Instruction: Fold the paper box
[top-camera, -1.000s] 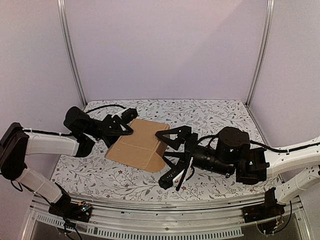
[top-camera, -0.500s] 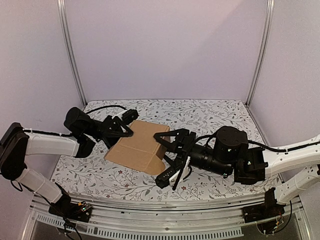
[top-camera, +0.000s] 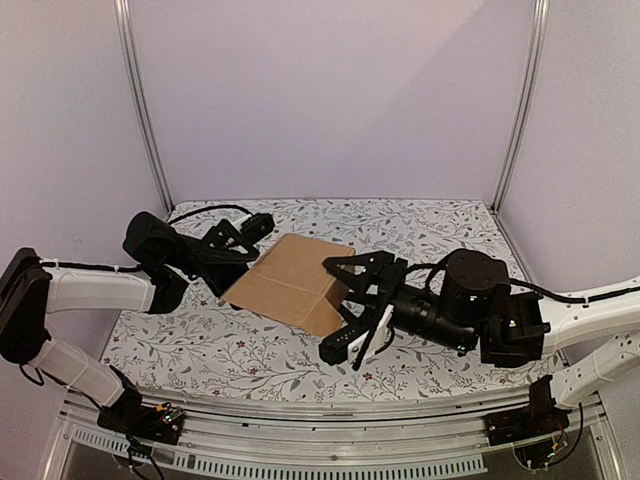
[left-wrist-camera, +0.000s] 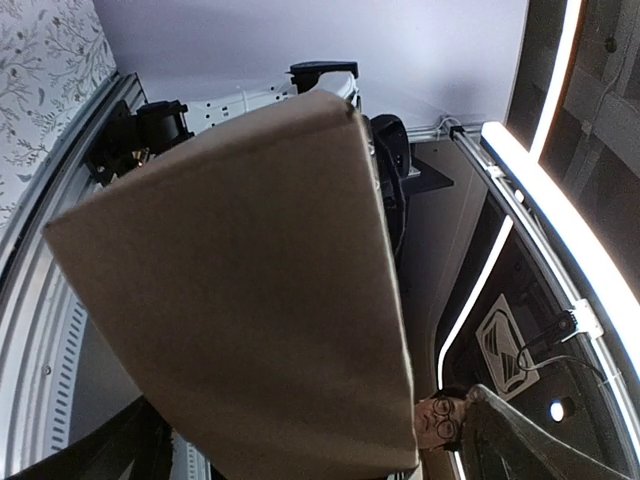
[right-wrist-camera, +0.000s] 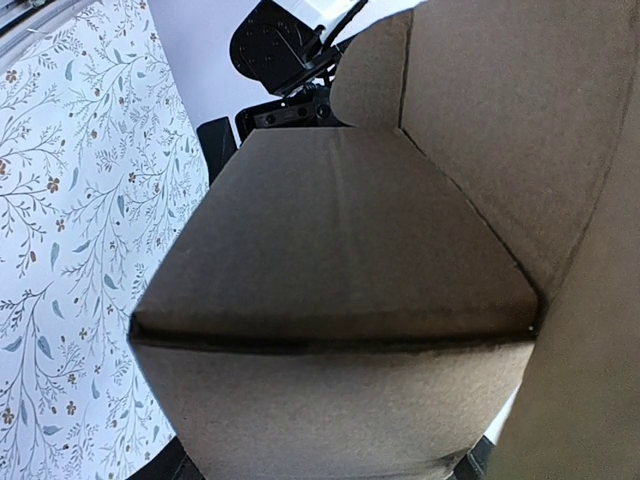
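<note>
In the air well above the white flower-printed tabletop (top-camera: 430, 225): plain brown cardboard die-cut paper box (top-camera: 290, 280), partly folded along its creases, panels meeting at angles in the right wrist view. At its 9 o'clock edge, black left gripper (top-camera: 250, 250), fingers well apart, a cardboard panel standing between them in the wrist view. At its 3 o'clock edge, black right gripper (top-camera: 330, 310), partly closed, one finger by the 1 o'clock corner, the other by the 5 o'clock corner, straddling that end. Finger-to-cardboard contact: at the right gripper.
</note>
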